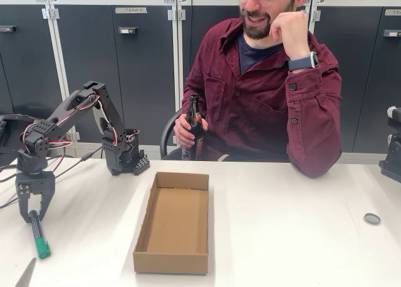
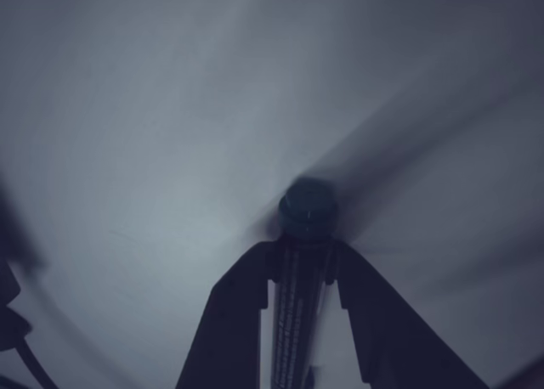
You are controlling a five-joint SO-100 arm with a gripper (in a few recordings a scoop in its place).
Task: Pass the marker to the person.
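At the table's left, my gripper (image 1: 32, 213) points straight down with its jaws closed around the dark barrel of the marker (image 1: 37, 235). The marker's green cap is lowest, at or just above the white tabletop. In the wrist view the marker (image 2: 307, 209) is seen end-on, its round rear end ahead of my gripper (image 2: 304, 253) and its barcoded barrel pinched between both fingers. The person (image 1: 269, 93) sits behind the table's far edge. One of their hands holds a brown bottle (image 1: 193, 127) and the other is raised to the face.
An open, shallow cardboard box (image 1: 173, 221) lies in the middle of the table between me and the person. A small round lid (image 1: 371, 219) sits at the right. Dark equipment (image 1: 393, 152) stands at the right edge. The arm's base (image 1: 122, 155) is at the back left.
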